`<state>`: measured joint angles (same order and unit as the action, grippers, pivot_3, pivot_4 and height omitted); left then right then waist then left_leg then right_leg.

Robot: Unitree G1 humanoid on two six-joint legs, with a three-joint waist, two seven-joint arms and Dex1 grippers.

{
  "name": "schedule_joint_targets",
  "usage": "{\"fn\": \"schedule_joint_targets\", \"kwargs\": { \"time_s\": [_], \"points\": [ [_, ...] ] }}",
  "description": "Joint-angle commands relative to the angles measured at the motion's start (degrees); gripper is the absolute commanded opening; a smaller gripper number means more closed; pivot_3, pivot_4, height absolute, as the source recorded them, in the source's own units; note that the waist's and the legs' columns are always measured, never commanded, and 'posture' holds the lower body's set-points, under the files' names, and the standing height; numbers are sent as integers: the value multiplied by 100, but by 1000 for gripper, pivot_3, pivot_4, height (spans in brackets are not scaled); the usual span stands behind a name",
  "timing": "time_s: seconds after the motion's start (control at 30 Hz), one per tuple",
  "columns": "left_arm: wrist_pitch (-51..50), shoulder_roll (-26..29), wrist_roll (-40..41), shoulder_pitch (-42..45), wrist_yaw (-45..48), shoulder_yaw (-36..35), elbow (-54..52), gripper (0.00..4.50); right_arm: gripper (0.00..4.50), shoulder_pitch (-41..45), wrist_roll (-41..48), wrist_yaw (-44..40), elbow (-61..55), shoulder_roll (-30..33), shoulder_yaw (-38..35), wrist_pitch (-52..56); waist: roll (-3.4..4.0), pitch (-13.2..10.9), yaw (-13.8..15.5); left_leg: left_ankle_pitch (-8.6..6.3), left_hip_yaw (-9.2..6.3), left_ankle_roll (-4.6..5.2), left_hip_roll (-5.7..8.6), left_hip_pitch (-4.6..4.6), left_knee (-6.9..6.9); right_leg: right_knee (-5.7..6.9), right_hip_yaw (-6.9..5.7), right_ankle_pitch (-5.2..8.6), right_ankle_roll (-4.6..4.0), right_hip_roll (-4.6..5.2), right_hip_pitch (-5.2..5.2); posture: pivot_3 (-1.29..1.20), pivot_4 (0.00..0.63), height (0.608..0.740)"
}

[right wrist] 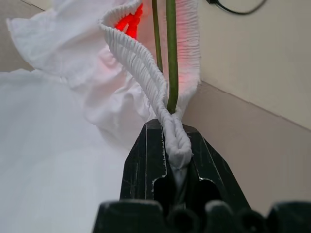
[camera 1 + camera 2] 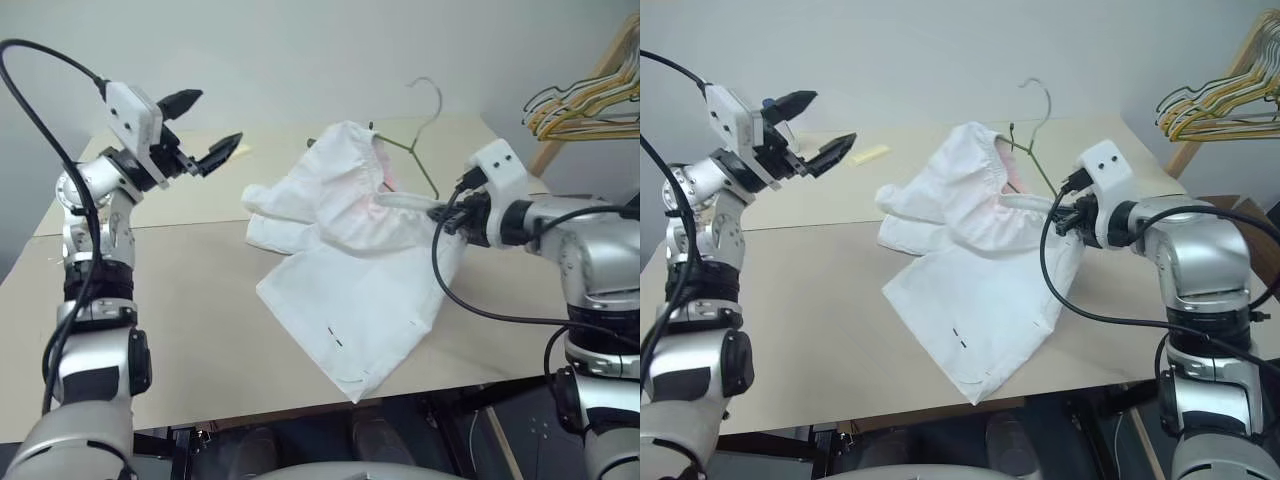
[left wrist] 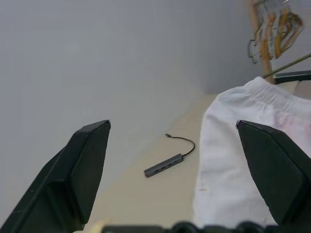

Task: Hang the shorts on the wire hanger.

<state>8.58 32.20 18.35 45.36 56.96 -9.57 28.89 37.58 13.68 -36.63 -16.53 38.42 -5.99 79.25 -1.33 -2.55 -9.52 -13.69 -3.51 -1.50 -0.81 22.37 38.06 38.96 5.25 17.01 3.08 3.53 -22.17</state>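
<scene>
The shorts [image 2: 345, 270] are held up over the worktop [image 2: 180, 330], waistband raised with the wire hanger [image 2: 415, 150] running through it. The right gripper [image 1: 172, 145] is clenched on the waistband beside the wire. The left gripper [image 2: 205, 128] hangs spread wide, empty, well apart from the cloth.

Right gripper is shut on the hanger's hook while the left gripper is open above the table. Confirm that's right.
Not quite. The right gripper is shut on the waistband of the shorts, not the hook of the hanger; the right wrist view shows it. The left gripper is open above the table.
</scene>
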Motion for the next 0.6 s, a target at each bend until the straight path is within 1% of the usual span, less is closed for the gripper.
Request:
{"fn": "schedule_joint_targets", "kwargs": {
  "time_s": [0.03,0.1,0.23,0.4,0.5,0.6],
  "points": [
    [-172,-126,176,-103,48,128,-700,4500,87,80,-81,473,-410,108,-652,921,0,0,-25,1,1,-1,2,0,1,0,3,0,0,1,0,-230,0,740],
    [-319,-279,271,-159,18,157,-917,4500,87,25,-159,762,-426,192,-961,1234,0,0,-83,1,2,-2,2,-1,3,-1,6,0,0,1,1,-245,0,740],
    [-528,-491,500,-162,126,200,-1169,4500,87,-28,-423,1498,-147,317,-1673,1325,3,2,-230,1,15,-1,2,0,2,-4,5,0,0,0,2,-287,0,740],
    [-643,-624,892,-194,579,204,-1435,4500,87,342,-1064,2662,170,108,-2543,1325,14,8,-536,1,29,-1,1,2,1,-7,14,1,1,0,2,-323,0,740],
    [-711,-633,1040,-231,794,224,-1510,4500,87,601,-1423,3165,219,-107,-2760,1325,38,23,-765,1,32,-1,0,1,0,-6,20,1,2,-1,3,-340,0,740],
    [-693,-659,1023,-245,840,262,-1527,4500,87,878,-1818,3609,314,-231,-2816,1325,73,45,-1006,2,37,0,-1,-7,-3,-6,29,2,3,-4,11,-340,0,740]
  ]
}}
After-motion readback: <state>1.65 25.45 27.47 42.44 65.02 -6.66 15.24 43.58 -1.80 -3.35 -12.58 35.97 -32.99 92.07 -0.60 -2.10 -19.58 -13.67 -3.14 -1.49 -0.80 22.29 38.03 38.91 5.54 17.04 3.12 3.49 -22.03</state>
